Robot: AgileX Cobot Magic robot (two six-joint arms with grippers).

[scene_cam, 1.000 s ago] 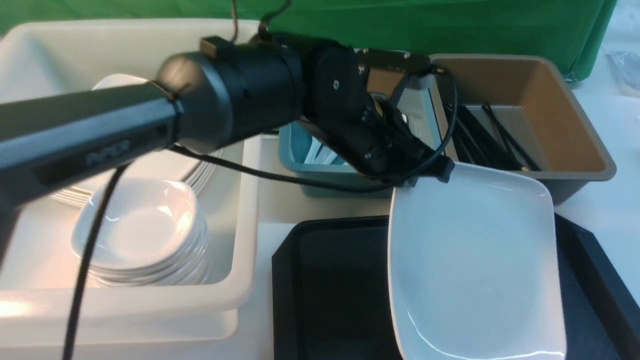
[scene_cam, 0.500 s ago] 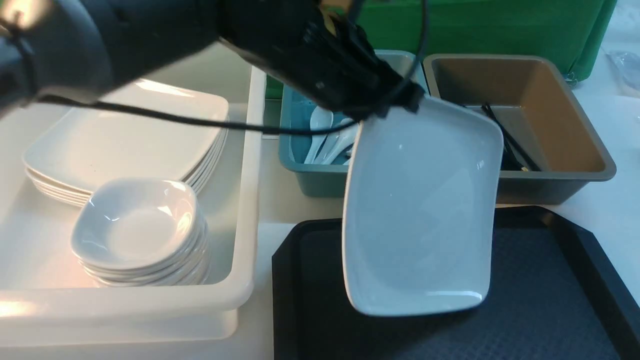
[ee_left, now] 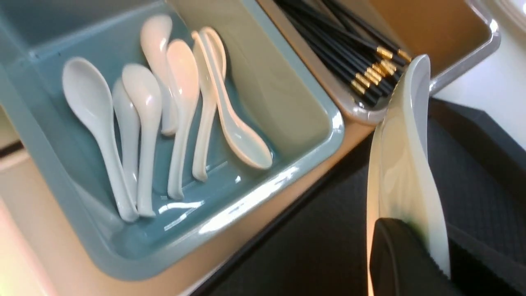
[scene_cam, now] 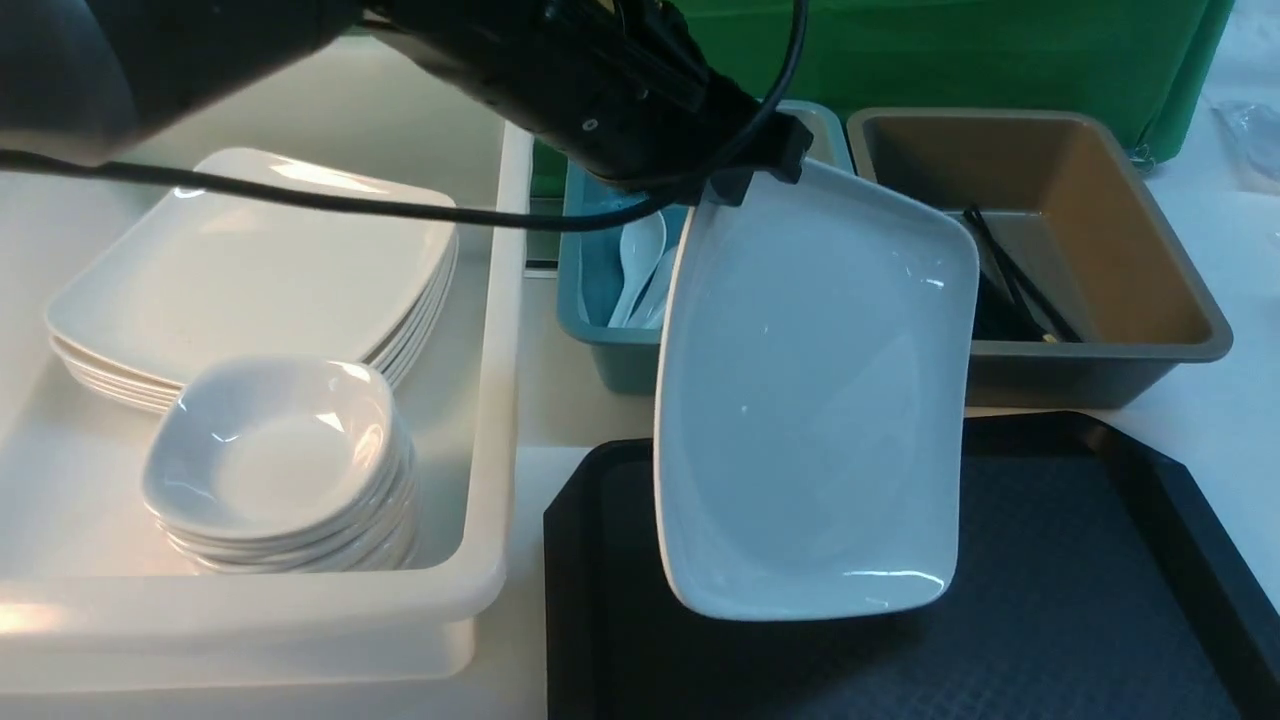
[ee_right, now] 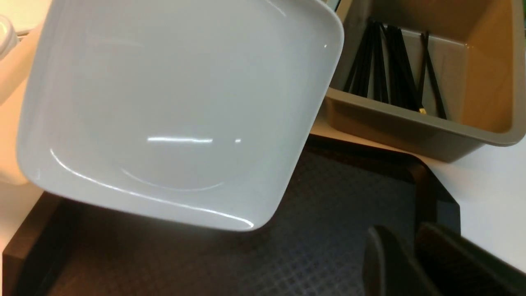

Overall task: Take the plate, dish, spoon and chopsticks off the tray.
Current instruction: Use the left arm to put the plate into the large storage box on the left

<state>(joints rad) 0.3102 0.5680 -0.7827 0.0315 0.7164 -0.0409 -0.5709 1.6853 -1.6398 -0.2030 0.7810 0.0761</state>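
Observation:
My left gripper [scene_cam: 745, 175] is shut on the far edge of the large white plate [scene_cam: 810, 400]. The plate hangs tilted above the black tray [scene_cam: 1050, 600], with its low edge over the tray's middle. In the left wrist view the plate's rim [ee_left: 404, 156] runs between the two black fingers of the left gripper [ee_left: 431, 250]. My right gripper [ee_right: 400, 234] hovers over the tray's right corner [ee_right: 415, 172]. Its fingers stand slightly apart with nothing between them. White spoons [ee_left: 181, 115] lie in the teal tub [scene_cam: 600, 340]. Black chopsticks [scene_cam: 1010, 290] lie in the brown tub [scene_cam: 1150, 250].
A white bin [scene_cam: 490, 400] on the left holds a stack of large plates [scene_cam: 250, 260] and a stack of small dishes [scene_cam: 280, 450]. The teal and brown tubs stand side by side behind the tray. A green cloth [scene_cam: 1000, 50] hangs at the back.
The left arm has risen and swung left, carrying the plate up off the tray and leftward. The plate now hangs more steeply tilted.

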